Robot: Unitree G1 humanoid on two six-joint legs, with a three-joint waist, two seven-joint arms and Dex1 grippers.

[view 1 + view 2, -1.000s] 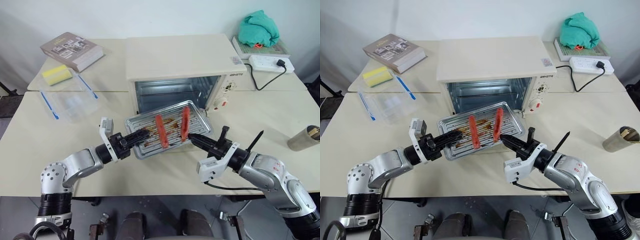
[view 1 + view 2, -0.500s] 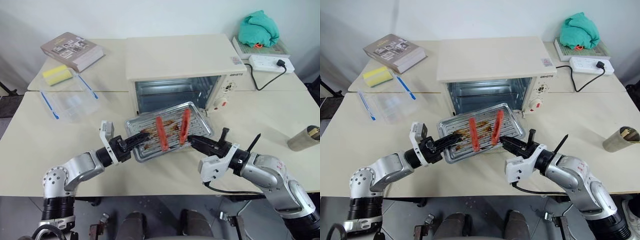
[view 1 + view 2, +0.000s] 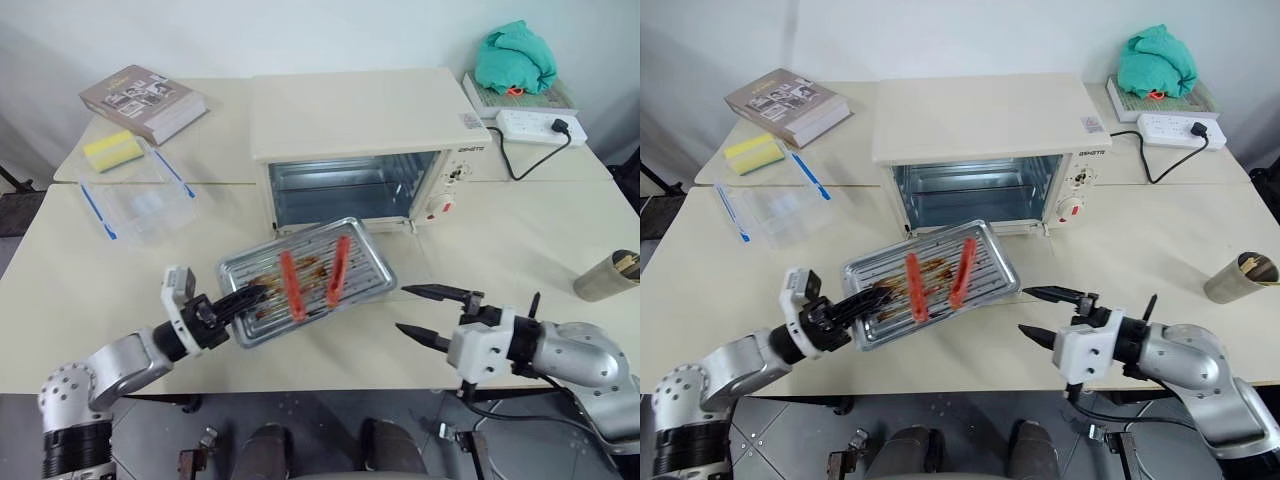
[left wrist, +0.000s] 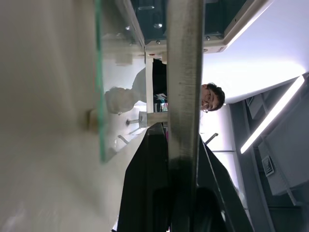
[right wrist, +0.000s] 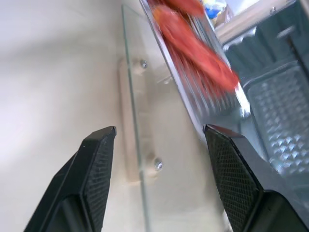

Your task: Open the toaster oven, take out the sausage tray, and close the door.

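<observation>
Now the ridged silvery sausage tray (image 3: pixel 305 277) carries two red-orange sausages.

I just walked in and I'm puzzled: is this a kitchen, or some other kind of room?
Probably a lab or office set up for a cooking test, not a real kitchen. The toaster oven stands on plain cream tables, beside a book and a power strip.
</observation>
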